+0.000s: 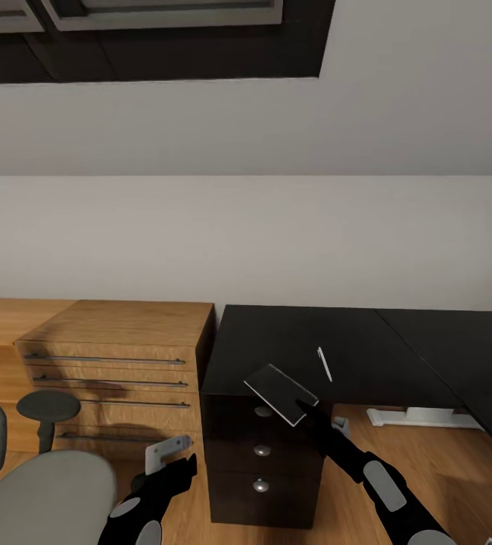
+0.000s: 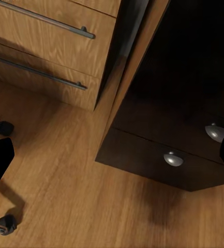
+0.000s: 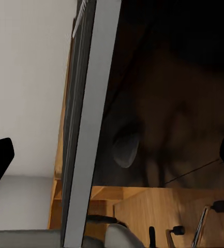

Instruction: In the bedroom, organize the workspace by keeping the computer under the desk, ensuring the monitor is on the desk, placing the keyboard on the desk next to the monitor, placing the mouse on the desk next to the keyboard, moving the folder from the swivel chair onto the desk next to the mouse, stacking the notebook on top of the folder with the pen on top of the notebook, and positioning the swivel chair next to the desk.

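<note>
Grey notebook (image 1: 280, 394) is between our right tool's open fingers, tilted over the bench (image 1: 291, 341) near edge above the drawers. Pen (image 1: 325, 364) lies on the bench just beyond. Our left tool is open and empty.

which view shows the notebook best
The head view: the notebook shows whole, tilted over the desk front edge, at the right gripper. The right wrist view shows it edge-on, a grey strip. The left wrist view gives drawer knobs and floor.
</note>
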`<state>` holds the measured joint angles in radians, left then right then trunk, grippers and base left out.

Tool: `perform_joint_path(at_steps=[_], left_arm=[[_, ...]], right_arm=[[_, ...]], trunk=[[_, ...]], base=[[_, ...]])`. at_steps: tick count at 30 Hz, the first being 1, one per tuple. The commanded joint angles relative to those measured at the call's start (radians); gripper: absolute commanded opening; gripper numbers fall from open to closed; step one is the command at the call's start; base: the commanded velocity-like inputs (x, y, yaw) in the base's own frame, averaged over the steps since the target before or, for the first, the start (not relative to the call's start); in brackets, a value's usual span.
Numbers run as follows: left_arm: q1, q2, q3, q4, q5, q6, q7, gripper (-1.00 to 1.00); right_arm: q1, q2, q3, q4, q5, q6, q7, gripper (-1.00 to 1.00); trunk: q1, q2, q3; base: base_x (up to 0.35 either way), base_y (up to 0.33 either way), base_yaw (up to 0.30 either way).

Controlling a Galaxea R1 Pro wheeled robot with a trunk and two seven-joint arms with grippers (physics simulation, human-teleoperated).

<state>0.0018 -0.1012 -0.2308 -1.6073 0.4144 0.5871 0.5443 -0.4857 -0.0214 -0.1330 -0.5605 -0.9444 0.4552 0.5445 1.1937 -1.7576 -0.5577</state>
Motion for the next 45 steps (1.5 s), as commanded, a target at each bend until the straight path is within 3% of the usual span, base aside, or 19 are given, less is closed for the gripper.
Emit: perform_joint_path(at_steps=[1, 39, 40, 45], left_arm=[[0.0, 0.0, -0.001, -0.002, 0.011, 0.001, 0.009, 1.0], [0.0, 0.0, -0.001, 0.001, 0.012, 0.003, 0.009, 1.0], [0.0, 0.0, -0.001, 0.001, 0.012, 0.003, 0.009, 1.0], [0.0, 0.0, -0.001, 0.005, 0.012, 0.003, 0.009, 1.0]], right_arm=[[-0.001, 0.001, -0.003, 0.0, -0.006, 0.008, -0.002, 1.0], [-0.001, 0.001, -0.003, -0.001, -0.008, 0.009, -0.012, 1.0], [-0.001, 0.001, -0.003, -0.002, -0.008, 0.008, -0.012, -1.0], [-0.001, 0.001, -0.003, -0.002, -0.008, 0.009, -0.012, -1.0]], trunk=[[0.0, 0.0, -0.001], [0.0, 0.0, -0.001], [0.0, 0.0, -0.001], [0.0, 0.0, -0.001]], base=[[0.0, 0.0, 0.0], [0.0, 0.029, 0.0], [0.0, 0.0, 0.0], [0.0, 0.0, 0.0]])
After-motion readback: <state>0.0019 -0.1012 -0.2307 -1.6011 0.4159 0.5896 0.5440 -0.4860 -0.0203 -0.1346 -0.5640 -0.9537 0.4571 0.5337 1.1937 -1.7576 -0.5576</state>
